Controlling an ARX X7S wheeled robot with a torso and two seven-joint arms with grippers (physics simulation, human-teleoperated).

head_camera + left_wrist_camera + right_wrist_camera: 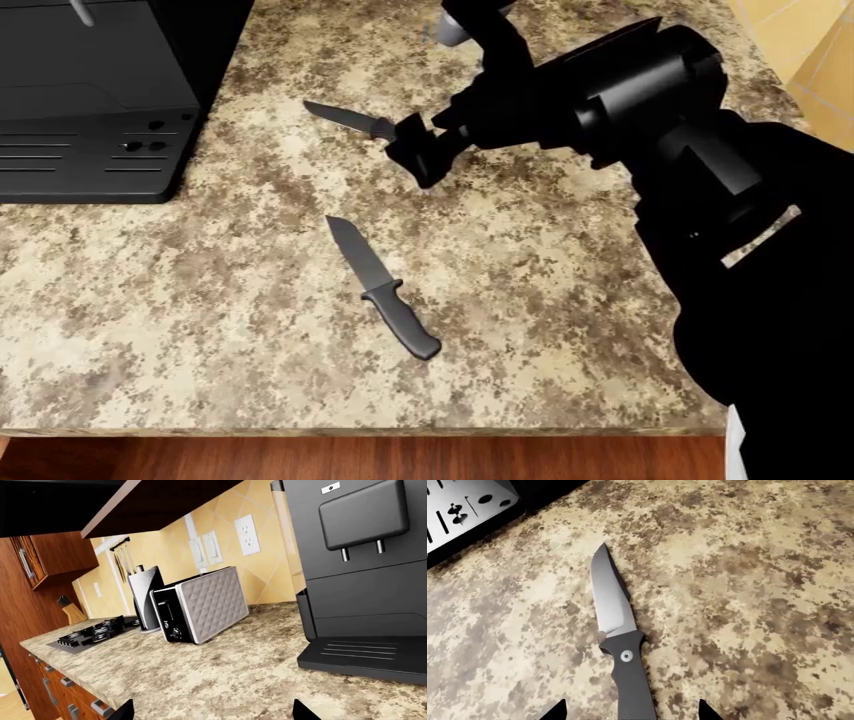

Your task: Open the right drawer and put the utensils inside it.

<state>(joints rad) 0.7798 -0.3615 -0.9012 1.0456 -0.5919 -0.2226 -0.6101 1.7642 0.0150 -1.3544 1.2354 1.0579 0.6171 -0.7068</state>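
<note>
- We see the two utensils lying flat on the speckled beige granite counter [561, 330]: the nearer small knife with a dark grey pointed blade and black contoured handle [383, 288] sits alone mid-counter, nothing touching it, blade pointing away from the front edge.
- The farther small dark-bladed knife [350, 119] lies beyond it, blade tip towards the black coffee machine [94, 90]; its handle end runs under our right tool [416, 152].
- In the right wrist view that farther knife [617, 645] lies lengthwise between the two fingertips [554, 712], which stand spread on either side of the handle with granite showing between. We judge this alignment is deliberate: the jaws straddle the handle across its narrow width, ready for a pinch, but nothing is pinched yet.
- Our left tool [210, 712] shows only as two dark tips, well apart, nothing between them, held above the counter near the coffee machine [363, 575], seemingly parked out of the way.
- The right drawer we cannot identify in these views; reddish-brown wooden drawer fronts with silver handles [67, 697] appear under the counter edge, and we cannot tell whether any is open.
- Further off stand a quilted silver-and-black toaster [200, 605] and a black stovetop [90, 635].
</note>
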